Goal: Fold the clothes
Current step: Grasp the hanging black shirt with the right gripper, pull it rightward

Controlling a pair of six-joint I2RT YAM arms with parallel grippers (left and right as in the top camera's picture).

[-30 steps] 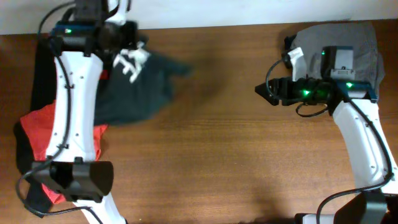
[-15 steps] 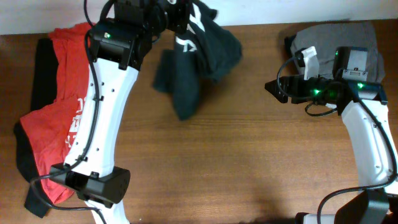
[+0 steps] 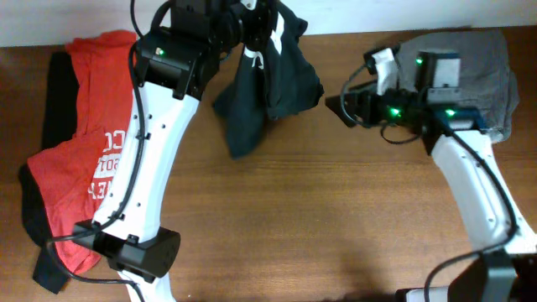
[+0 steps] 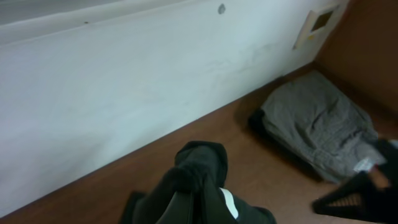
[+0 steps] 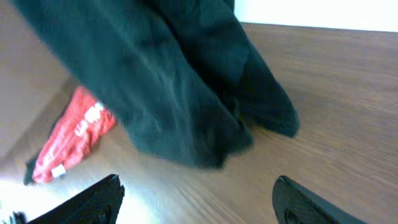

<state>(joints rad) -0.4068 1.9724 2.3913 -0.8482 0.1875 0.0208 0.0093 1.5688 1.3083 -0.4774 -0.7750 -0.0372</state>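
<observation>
My left gripper (image 3: 257, 32) is shut on a bunch of the dark green-black T-shirt (image 3: 270, 82), holding it up near the table's back edge; the cloth hangs down in a crumpled mass with a bit of white print showing. In the left wrist view the fingers (image 4: 177, 208) pinch the dark fabric (image 4: 200, 163). The red T-shirt (image 3: 88, 164) with white print lies spread at the far left. My right gripper (image 3: 337, 109) is open, pointing left, a little to the right of the hanging shirt. In its wrist view the shirt (image 5: 180, 81) hangs ahead of the open gripper (image 5: 198, 182).
A folded grey garment (image 3: 474, 59) lies at the back right corner, under the right arm, and also shows as a grey garment (image 4: 317, 121) in the left wrist view. A black cloth (image 3: 54, 101) lies under the red T-shirt. The white wall (image 4: 124, 93) runs along the back edge.
The left arm swung the dark T-shirt from the left side up to the back centre, uncovering the red T-shirt. The right gripper moved left toward the hanging shirt and opened a little wider.
</observation>
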